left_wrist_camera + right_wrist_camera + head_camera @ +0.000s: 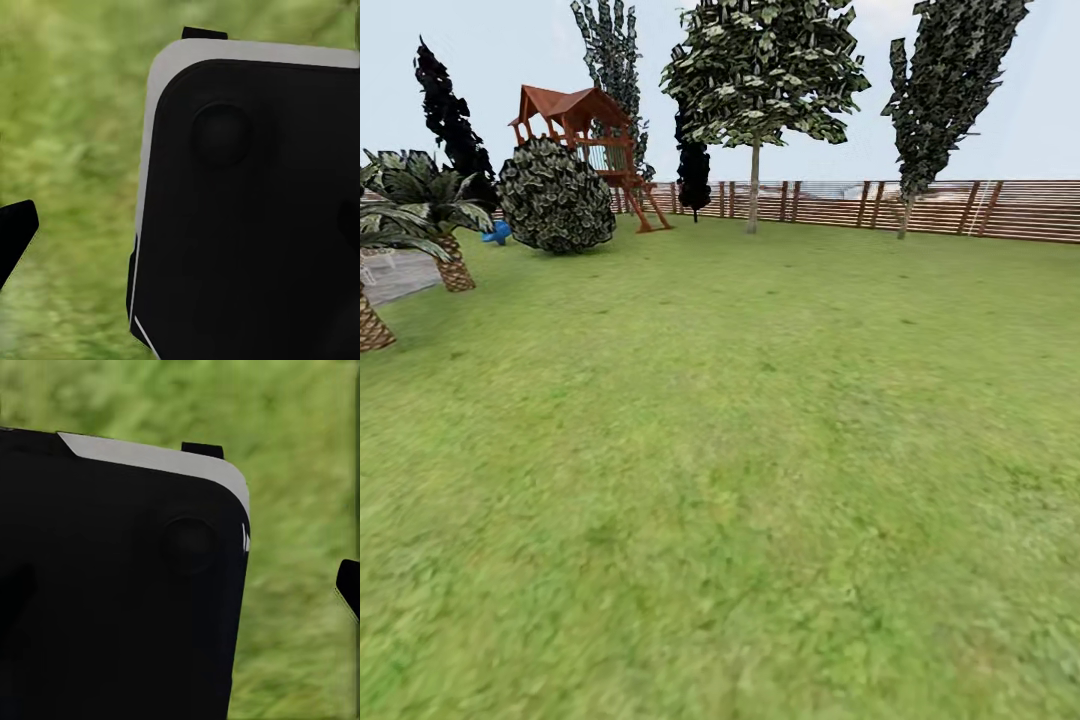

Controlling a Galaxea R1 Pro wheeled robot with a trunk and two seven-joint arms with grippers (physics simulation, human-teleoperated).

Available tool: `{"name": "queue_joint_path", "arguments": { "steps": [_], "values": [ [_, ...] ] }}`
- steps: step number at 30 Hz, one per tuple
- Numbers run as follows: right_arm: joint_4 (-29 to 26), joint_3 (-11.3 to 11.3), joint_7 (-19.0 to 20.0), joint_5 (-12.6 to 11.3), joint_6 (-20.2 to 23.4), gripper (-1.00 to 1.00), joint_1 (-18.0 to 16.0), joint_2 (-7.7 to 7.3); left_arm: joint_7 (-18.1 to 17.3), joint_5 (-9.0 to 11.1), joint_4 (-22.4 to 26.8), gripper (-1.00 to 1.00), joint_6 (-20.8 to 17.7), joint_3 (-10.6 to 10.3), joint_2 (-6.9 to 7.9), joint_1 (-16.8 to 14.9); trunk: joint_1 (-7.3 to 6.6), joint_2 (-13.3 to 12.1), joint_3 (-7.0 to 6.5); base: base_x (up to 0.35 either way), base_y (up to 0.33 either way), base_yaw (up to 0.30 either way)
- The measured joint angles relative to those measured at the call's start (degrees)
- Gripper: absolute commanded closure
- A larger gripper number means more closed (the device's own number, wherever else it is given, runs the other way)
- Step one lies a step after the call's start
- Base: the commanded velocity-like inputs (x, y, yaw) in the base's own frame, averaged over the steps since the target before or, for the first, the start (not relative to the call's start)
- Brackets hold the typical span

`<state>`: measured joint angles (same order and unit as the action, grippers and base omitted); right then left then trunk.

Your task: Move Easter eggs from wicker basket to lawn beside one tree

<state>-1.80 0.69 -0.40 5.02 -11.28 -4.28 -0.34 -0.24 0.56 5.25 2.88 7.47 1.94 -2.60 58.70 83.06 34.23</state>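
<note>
From the head camera, open lawn (740, 480) runs to a slatted fence (920, 205). A pale-trunked tree (754, 185) stands upright before it, right of a playset (585, 125) and round bush (555, 195); palms (440, 215) at left. Both wrist cameras show a black robot panel (255, 217) over blurred grass; whether either gripper is open cannot be told.

lawn (760, 450): was mottled green
fence (960, 210): brown slats
playset (585, 130): red-brown
tree (760, 70): pale trunk, dark white-flecked foliage
</note>
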Motion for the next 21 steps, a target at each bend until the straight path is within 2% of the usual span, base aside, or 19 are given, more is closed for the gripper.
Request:
{"name": "queue_joint_path", "arguments": {
  "steps": [21],
  "values": [
    [0.0,0.0,0.0,0.0,0.0,-1.0,-0.04,0.09,0.0,0.0,0.0,-1.0,0.0,-0.01,0.01,0.0,0.0,0.0,0.0,0.324,0.0,0.0]
  ]
}}
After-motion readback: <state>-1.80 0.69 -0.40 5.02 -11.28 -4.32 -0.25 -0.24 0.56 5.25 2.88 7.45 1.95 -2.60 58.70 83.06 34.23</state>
